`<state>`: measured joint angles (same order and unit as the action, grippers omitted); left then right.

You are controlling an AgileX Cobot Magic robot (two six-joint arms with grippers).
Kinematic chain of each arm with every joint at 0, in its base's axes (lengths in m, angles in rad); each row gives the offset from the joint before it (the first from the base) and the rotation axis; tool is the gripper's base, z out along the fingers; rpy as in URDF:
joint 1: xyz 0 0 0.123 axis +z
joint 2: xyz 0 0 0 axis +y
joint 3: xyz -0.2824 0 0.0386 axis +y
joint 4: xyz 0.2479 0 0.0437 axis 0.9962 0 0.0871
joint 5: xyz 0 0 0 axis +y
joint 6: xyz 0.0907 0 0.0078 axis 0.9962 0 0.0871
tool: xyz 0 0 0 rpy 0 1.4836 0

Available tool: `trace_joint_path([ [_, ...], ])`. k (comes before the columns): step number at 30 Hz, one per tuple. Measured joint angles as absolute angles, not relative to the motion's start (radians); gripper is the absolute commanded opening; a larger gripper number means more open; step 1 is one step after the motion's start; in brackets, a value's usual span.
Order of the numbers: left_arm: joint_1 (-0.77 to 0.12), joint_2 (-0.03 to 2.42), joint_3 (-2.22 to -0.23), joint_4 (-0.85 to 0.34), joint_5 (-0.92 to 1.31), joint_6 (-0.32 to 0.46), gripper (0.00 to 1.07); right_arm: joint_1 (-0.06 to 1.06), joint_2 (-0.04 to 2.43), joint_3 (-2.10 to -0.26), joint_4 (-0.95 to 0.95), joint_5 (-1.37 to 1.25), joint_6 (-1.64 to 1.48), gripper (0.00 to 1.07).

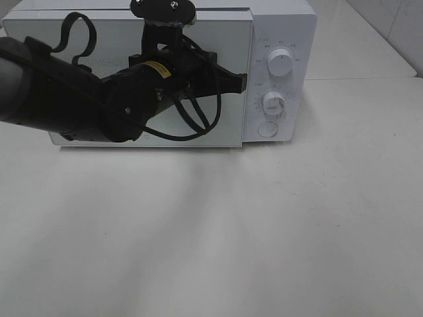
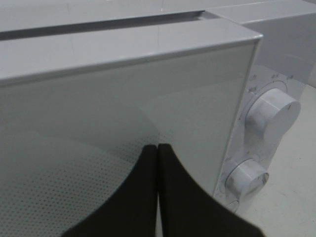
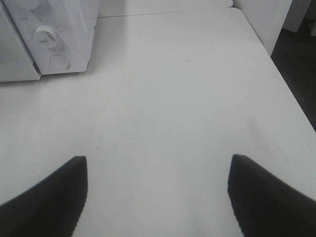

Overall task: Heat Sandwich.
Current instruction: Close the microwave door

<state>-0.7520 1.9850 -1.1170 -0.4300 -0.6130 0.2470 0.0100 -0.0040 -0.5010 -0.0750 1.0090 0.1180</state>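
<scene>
Our left gripper (image 2: 158, 147) has its two black fingers pressed together, with nothing between them. The tips are just in front of the door (image 2: 123, 113) of the microwave (image 1: 281, 26), low on the glass and near its right edge. We cannot tell if they touch the glass. The door is nearly shut, with a dark gap still between it and the body, and its dotted, reflecting glass does not let us see inside.

Just right of the door is the control panel, with the upper knob (image 1: 280, 64), the lower knob (image 1: 273, 103) and a round button (image 1: 267, 129) below them. No gripper is on any of them.

Our right gripper (image 3: 157, 165) is spread wide and holds nothing. It hangs over the white table (image 3: 197, 74), well to the near right of the microwave.

The sandwich does not show in any view, neither on the table nor in a gripper. We judge that it is probably behind the nearly shut door, but we cannot confirm this. If so, the loading is done, and what is left is to push the door fully shut, to turn a knob to start the heating and later to take the food out. If not, almost all of the task is left.
</scene>
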Motion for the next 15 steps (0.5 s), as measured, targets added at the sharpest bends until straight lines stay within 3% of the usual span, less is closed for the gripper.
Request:
trace_joint_path([
  [7,-0.753,2.001,-1.171,-0.529,-0.572,0.338,0.00,0.010,-0.004,-0.501,-0.075,1.009,0.118,0.75],
  [15,-0.740,2.003,-1.204,-0.547,-0.519,0.350,0.00,0.010,-0.004,-0.501,-0.074,1.009,0.118,0.75],
])
